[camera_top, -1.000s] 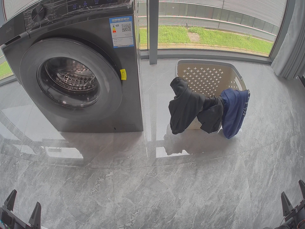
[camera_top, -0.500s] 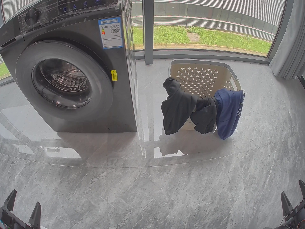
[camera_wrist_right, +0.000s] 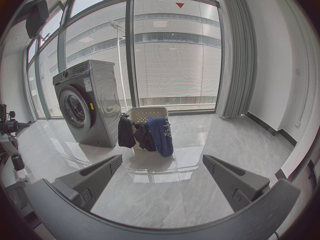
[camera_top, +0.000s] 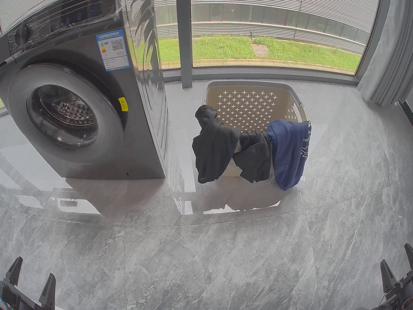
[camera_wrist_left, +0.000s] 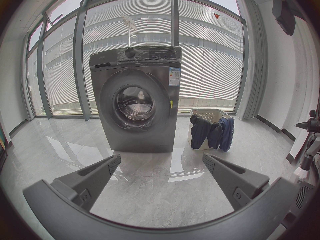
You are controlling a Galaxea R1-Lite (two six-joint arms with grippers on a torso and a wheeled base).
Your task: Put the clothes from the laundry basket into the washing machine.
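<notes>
A cream laundry basket (camera_top: 254,92) stands on the floor to the right of the grey washing machine (camera_top: 77,108). Dark clothes (camera_top: 217,145) and a blue garment (camera_top: 289,149) hang over the basket's front rim. The machine's round door (camera_top: 62,116) is closed. My left gripper (camera_top: 31,278) is open at the bottom left corner, far from both. At the bottom right corner my right gripper (camera_top: 398,265) is open too, with nothing between its fingers. The left wrist view faces the washing machine (camera_wrist_left: 136,100) and basket (camera_wrist_left: 210,112). The right wrist view faces the basket (camera_wrist_right: 148,112) with the clothes (camera_wrist_right: 160,134).
Large windows (camera_top: 266,22) run behind the basket, with a window post (camera_top: 183,31) beside the machine. A grey curtain (camera_top: 387,57) hangs at the far right. Glossy marble floor (camera_top: 206,246) stretches between me and the basket.
The whole head view has shifted left, so the camera has moved sideways to the right. The basket and clothes have not moved. Both grippers stay open in the same corners.
</notes>
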